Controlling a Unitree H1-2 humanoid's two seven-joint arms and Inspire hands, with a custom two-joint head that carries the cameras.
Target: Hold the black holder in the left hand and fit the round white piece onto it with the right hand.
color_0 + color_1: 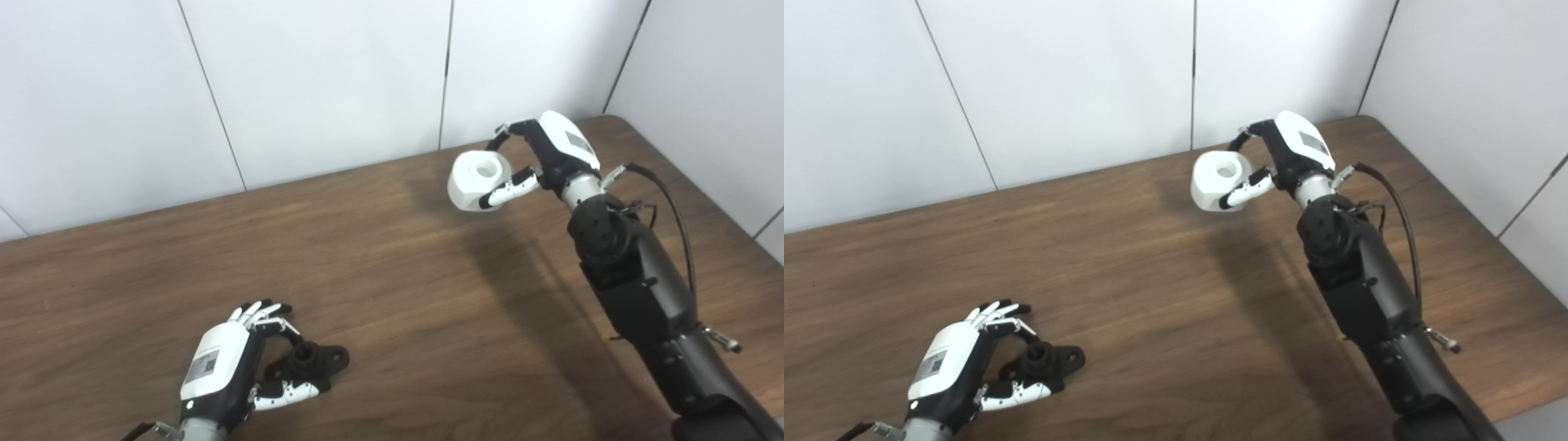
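Midway through the job, the left eye view is showing the right hand (539,162) holding the round white piece (479,179) aloft near the far end of the surface (392,257), fingers curled around it, its central hole facing up. The left hand (236,367) is resting at the near edge, fingers and thumb cupping the black holder (309,361), which appears to be lying on the wood, not yet lifted.

From the right eye view, piece and holder are sitting well apart; the fitting is yet to come. No containers are showing.
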